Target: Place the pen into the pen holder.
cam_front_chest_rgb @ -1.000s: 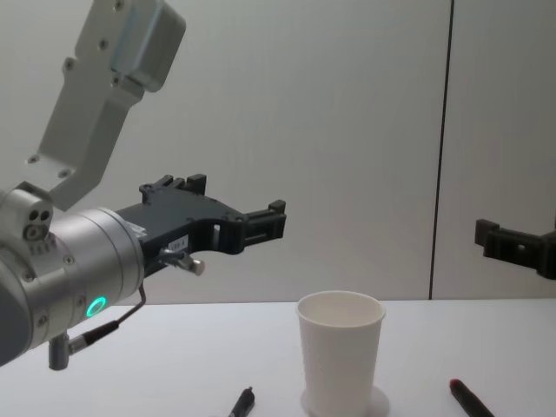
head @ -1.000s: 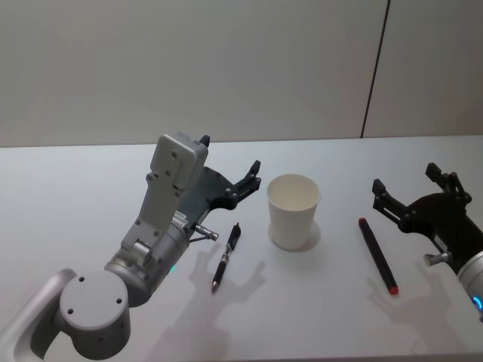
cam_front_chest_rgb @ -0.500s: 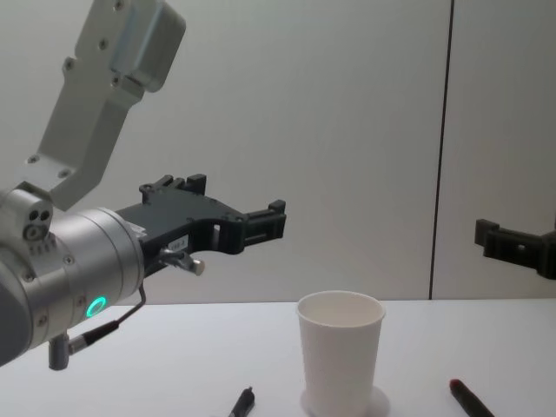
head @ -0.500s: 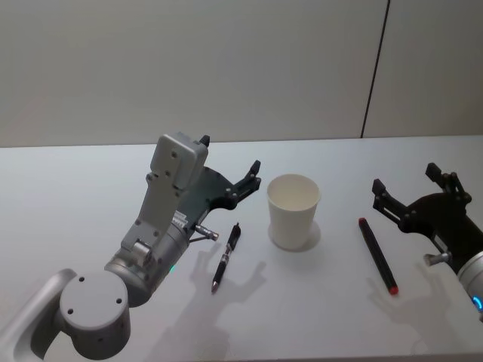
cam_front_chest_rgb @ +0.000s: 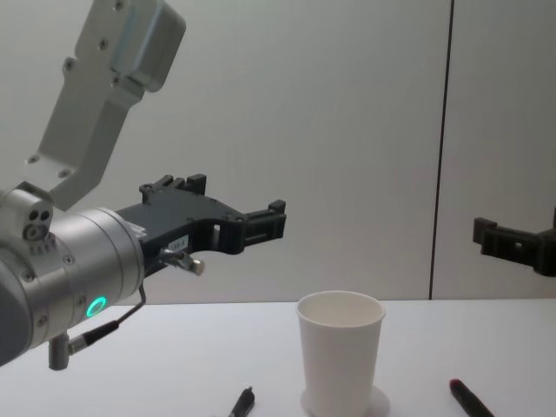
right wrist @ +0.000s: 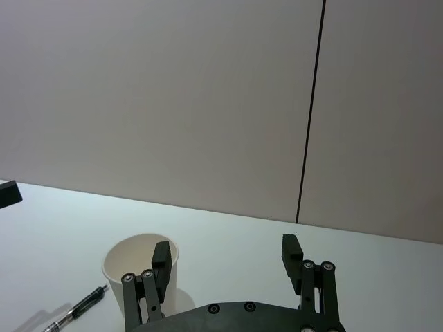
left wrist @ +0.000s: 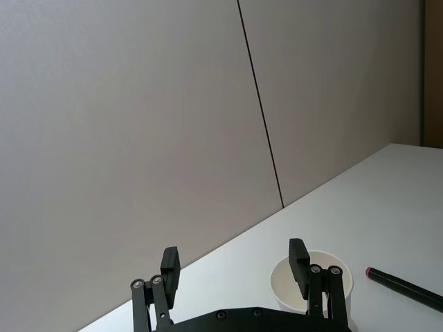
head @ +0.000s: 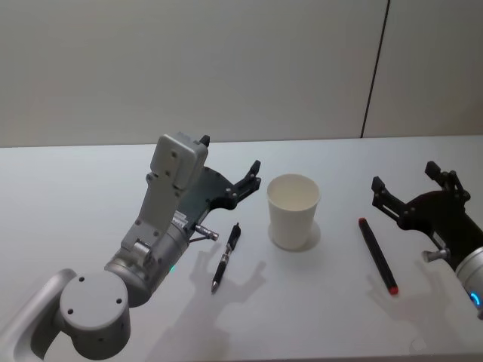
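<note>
The pen holder, a white paper cup, stands upright mid-table. A black pen lies flat on the table to its left. To its right lies a second black pen with red ends. My left gripper hovers open and holding nothing, above and just behind the black pen, pointing toward the cup. My right gripper hangs open with nothing in it, right of the red-ended pen.
The white table runs back to a plain grey wall with a dark vertical seam. Open tabletop lies in front of the cup and pens.
My right gripper has barely moved. The left arm, both pens and the cup have stayed put.
</note>
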`<action>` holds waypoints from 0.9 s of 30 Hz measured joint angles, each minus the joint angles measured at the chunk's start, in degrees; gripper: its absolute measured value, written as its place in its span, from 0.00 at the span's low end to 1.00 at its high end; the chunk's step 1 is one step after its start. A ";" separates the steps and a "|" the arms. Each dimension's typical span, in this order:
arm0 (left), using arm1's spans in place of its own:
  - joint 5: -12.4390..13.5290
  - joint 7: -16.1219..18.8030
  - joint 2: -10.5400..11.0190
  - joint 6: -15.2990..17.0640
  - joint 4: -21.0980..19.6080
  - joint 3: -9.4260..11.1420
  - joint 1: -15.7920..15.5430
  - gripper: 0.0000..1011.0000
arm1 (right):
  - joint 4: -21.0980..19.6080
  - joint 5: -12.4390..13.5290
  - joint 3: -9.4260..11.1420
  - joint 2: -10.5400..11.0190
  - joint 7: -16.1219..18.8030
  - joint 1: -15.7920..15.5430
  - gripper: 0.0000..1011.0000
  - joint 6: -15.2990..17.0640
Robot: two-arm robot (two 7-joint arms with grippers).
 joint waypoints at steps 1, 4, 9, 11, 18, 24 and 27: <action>0.00 0.00 0.00 0.00 0.00 0.00 0.00 0.99 | 0.16 -0.03 -0.02 -0.22 -0.17 0.27 0.99 0.43; 0.00 0.00 0.00 0.00 0.00 0.00 0.00 0.99 | 0.48 -0.08 -0.06 -0.60 -0.58 0.76 0.99 1.36; 0.00 0.00 0.00 0.00 0.00 0.00 0.00 0.99 | 1.56 -0.13 -0.11 -1.65 -1.71 2.18 0.99 3.80; 0.00 0.00 0.00 0.00 0.00 0.00 0.00 0.99 | 2.12 -0.13 -0.13 -2.11 -2.20 2.80 0.99 5.11; 0.00 0.00 0.00 0.00 0.00 0.00 0.00 0.99 | 4.01 -0.13 -0.13 -3.16 -3.46 4.27 0.99 7.94; 0.00 0.00 0.00 0.00 0.00 0.00 0.00 0.99 | 6.15 -0.19 -0.18 -3.97 -4.20 5.23 0.99 10.60; 0.00 0.00 0.00 0.00 0.00 0.00 0.00 0.99 | 7.25 -0.26 -0.24 -4.27 -4.48 5.53 0.99 11.73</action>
